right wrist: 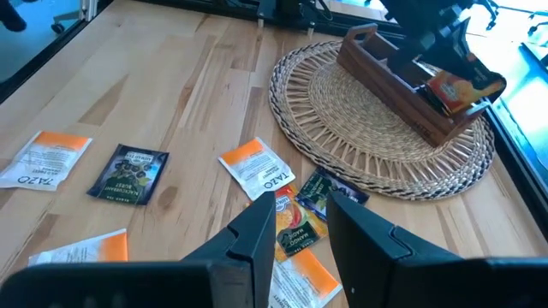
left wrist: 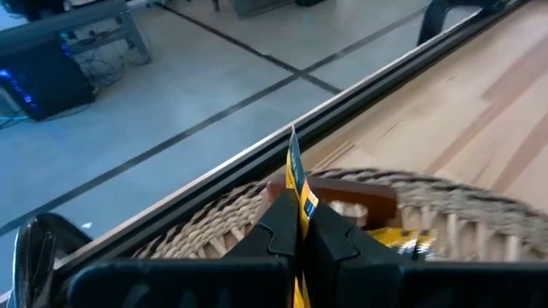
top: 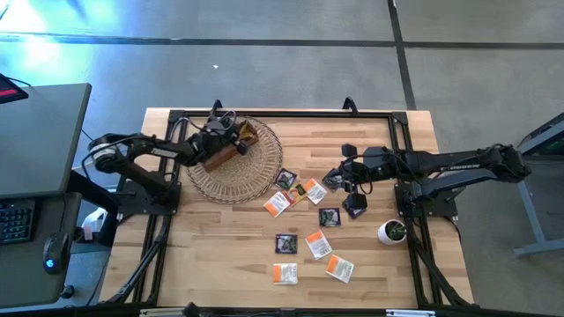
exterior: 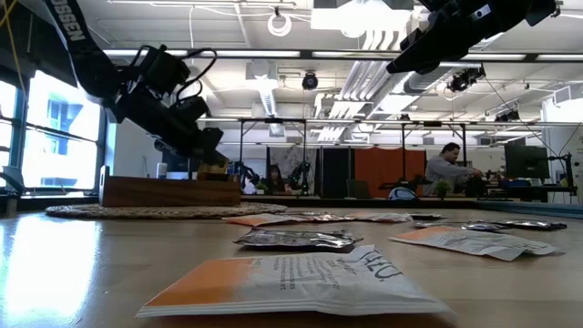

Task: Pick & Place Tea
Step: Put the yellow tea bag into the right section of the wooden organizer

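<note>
On the desk (top: 220,255), a round wicker mat (top: 264,172) carries a wooden box (top: 231,150), and most of the tea (top: 310,231) lies scattered flat on the bare wood between the mat and a small white pot (top: 391,232). The left claw (top: 231,134) hangs over the box, pinching one yellow sachet (left wrist: 296,184) upright between its fingers. The right claw (top: 337,179) hovers over the sachets nearest the mat, its fingers (right wrist: 257,229) narrowly apart and holding nothing.
</note>
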{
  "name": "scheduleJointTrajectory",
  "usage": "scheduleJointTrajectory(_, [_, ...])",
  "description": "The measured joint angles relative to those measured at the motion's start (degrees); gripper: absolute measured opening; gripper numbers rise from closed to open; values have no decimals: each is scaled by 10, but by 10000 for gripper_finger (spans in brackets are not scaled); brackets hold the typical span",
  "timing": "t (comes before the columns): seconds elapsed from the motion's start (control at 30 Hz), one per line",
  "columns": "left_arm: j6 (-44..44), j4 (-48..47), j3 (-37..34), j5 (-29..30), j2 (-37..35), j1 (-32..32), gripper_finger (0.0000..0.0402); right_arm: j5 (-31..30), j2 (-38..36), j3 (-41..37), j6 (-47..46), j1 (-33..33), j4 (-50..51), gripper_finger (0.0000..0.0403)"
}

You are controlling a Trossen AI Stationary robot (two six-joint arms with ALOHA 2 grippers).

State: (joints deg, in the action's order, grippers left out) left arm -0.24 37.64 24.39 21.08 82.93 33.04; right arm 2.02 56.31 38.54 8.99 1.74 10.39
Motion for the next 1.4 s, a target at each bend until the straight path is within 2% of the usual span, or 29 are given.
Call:
scheduleJointTrajectory(0.3, [-1, -2, 29, 12, 56, 0, 11, 0, 0, 0, 0, 0, 0, 103])
scheduleJointTrajectory(0.7, [-2, -5, 70, 10, 62, 0, 118, 2, 0, 0, -2, 0, 2, 103])
scheduleJointTrajectory(0.87, [-2, -6, 71, 10, 62, 0, 144, 2, 0, 0, -15, 0, 9, 103])
scheduleJointTrajectory(1.23, [-61, -34, 71, -11, 62, 16, 143, 1, 0, 0, -17, 0, 10, 103])
scheduleJointTrajectory(1.33, [-62, -53, 71, -10, 62, 16, 117, 1, 0, 0, -16, 0, 10, 103])
scheduleJointTrajectory(1.4, [-62, -57, 71, -10, 62, 15, 85, 1, 0, 0, -16, 0, 10, 103])
